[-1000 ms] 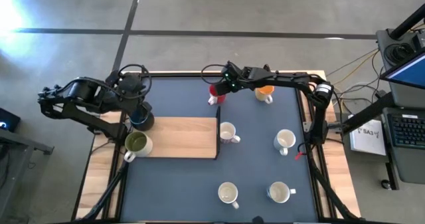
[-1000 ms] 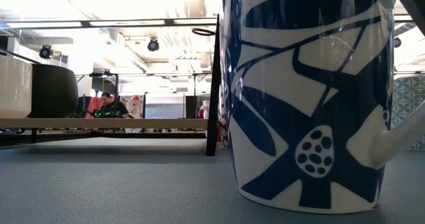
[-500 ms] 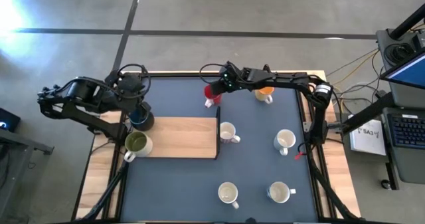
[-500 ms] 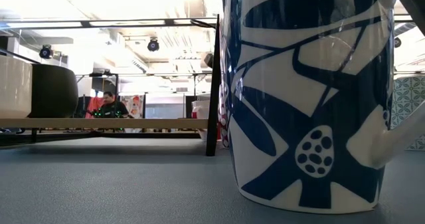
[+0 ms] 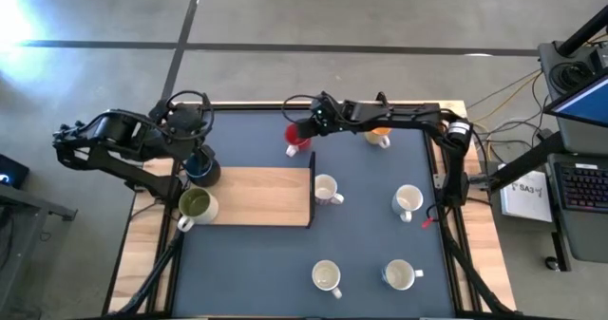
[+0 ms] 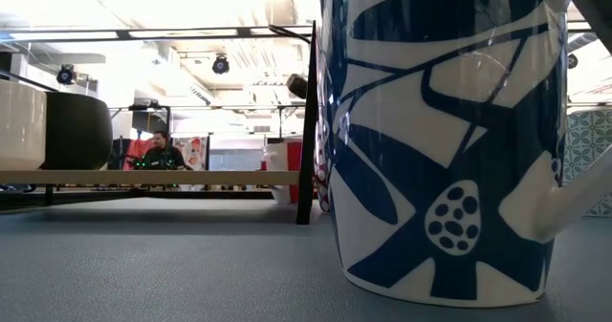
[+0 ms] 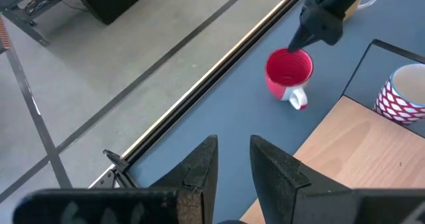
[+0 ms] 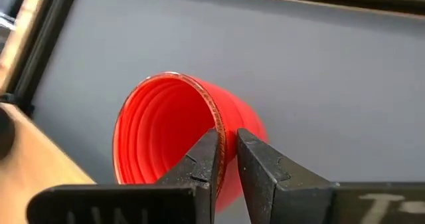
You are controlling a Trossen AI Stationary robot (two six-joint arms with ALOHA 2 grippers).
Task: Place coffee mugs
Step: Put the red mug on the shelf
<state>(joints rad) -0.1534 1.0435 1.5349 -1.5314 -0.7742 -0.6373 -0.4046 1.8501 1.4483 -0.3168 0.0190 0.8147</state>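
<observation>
Pinching the red mug's (image 5: 297, 137) rim near the table's (image 5: 256, 263) far edge, right gripper (image 8: 226, 159) fingers clamped either side; left gripper (image 7: 229, 167), fingers slightly spread, above the dark blue mug (image 5: 201, 170) at the wooden board's (image 5: 266, 197) left far corner.

A wooden board (image 5: 256, 197) lies on the blue-grey table (image 5: 247, 272); a person (image 6: 161, 153) sits far behind.

right hand (image 5: 306, 130), red mug (image 5: 296, 135) shifted left

Two dark jointed arms trail black cables (green light on right hand (image 7: 312, 34)).
</observation>
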